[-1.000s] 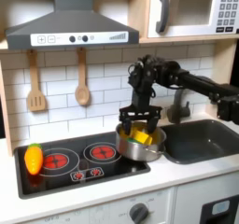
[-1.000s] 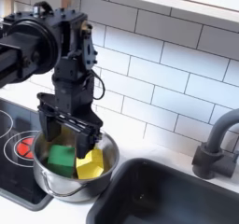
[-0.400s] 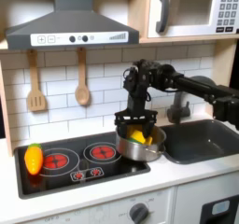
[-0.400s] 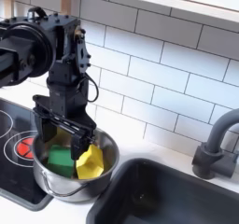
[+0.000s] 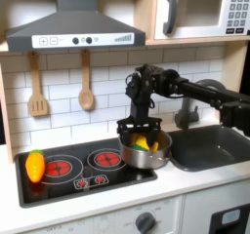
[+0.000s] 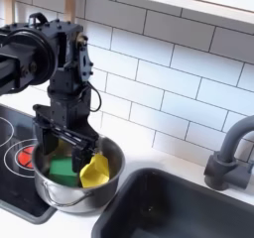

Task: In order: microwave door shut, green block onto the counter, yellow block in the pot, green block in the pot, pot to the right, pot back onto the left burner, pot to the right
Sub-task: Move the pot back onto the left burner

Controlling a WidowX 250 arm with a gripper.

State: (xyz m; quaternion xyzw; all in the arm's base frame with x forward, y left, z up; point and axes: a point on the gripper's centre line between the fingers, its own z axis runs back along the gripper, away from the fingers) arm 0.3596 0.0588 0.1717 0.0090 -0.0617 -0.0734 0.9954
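The steel pot (image 5: 146,162) (image 6: 69,197) sits at the right edge of the black cooktop (image 5: 68,170), partly on the counter (image 5: 195,179). Inside it lie the green block (image 6: 62,169) and the yellow block (image 6: 95,170) (image 5: 144,143), which sits beside the right finger. My gripper (image 5: 137,137) (image 6: 66,155) reaches down into the pot, its fingers spread wide, one near the left inner wall and the other near the pot's middle, with the blocks below and between them. The microwave door (image 5: 190,12) at the upper right of the first exterior view is shut.
An orange-and-yellow toy vegetable (image 5: 35,165) lies on the left burner. The dark sink (image 5: 210,145) (image 6: 189,207) and grey faucet (image 5: 186,111) (image 6: 230,158) stand just right of the pot. A spatula (image 5: 37,87) and spoon (image 5: 86,82) hang on the tiled wall.
The gripper has shifted slightly to the left in both exterior views. The yellow block has tipped up beside the gripper's right finger.
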